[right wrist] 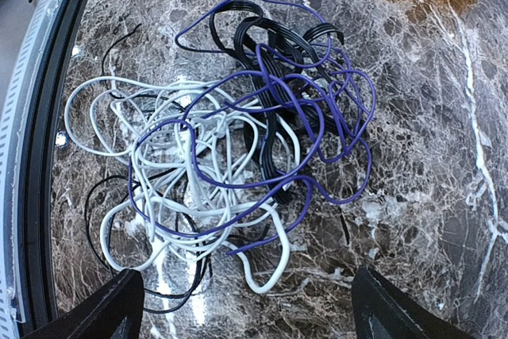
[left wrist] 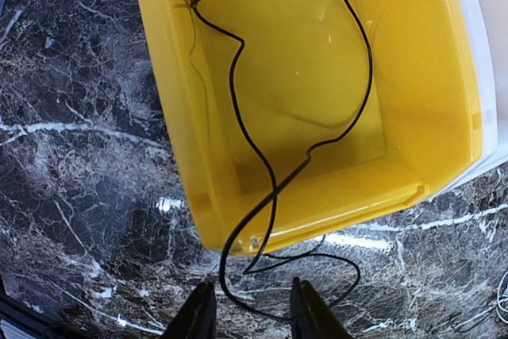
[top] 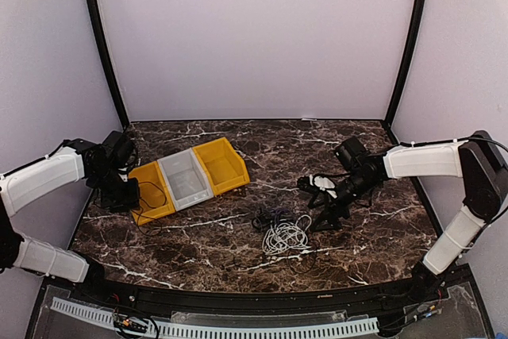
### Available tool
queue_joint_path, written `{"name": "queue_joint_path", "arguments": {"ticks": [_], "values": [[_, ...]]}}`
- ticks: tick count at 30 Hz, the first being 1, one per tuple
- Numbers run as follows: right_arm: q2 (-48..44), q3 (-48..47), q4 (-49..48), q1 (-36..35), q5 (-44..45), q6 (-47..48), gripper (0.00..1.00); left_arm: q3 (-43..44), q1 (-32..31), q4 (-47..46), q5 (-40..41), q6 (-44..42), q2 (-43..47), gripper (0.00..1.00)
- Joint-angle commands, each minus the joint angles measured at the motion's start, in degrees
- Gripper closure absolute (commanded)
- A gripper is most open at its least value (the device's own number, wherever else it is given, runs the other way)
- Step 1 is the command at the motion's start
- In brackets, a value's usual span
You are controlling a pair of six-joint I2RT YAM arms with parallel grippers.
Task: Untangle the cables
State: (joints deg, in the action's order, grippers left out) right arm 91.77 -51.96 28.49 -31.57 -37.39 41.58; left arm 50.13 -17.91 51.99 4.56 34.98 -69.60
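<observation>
The cables lie in two places. A thin black cable loops inside the yellow bin and spills over its near rim onto the marble. Its lowest loop runs between the fingers of my left gripper, whose jaws stand narrowly apart just above the table. A tangle of white, purple and black cables sits near the table's front middle. My right gripper hovers by the tangle's right edge, wide open and touching nothing. In the top view, the left gripper is beside the bin, and the right gripper is right of the tangle.
Three bins stand in a slanted row at the left: a yellow bin, a grey bin and another yellow bin. A black rail borders the table's near edge, close to the tangle.
</observation>
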Motion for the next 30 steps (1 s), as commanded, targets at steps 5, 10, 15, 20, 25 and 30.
{"name": "queue_joint_path", "arguments": {"ticks": [5,10,15,20,25,30], "values": [[-0.6,-1.0,0.2,-0.5,0.5,0.8,0.08,-1.0,-0.2,-5.5,2.3,0.9,0.1,0.74],[-0.9,-0.9,0.1,-0.5,0.7,0.8,0.08,-0.4,-0.1,-7.1,1.7,0.6,-0.5,0.94],[-1.0,-0.9,0.1,-0.5,0.8,0.9,0.08,1.1,-0.1,-9.0,2.7,-0.7,-0.6,1.0],[-1.0,-0.9,0.2,-0.5,0.8,0.9,0.08,5.1,-0.1,-11.7,5.2,-4.5,-0.5,1.0],[-1.1,-0.9,0.1,-0.5,1.0,0.8,0.08,6.5,-0.1,-20.0,9.0,-12.0,2.1,1.0],[-1.0,-0.9,0.2,-0.5,1.3,0.8,0.08,4.6,-0.2,-28.5,14.5,-17.8,3.5,1.0]]}}
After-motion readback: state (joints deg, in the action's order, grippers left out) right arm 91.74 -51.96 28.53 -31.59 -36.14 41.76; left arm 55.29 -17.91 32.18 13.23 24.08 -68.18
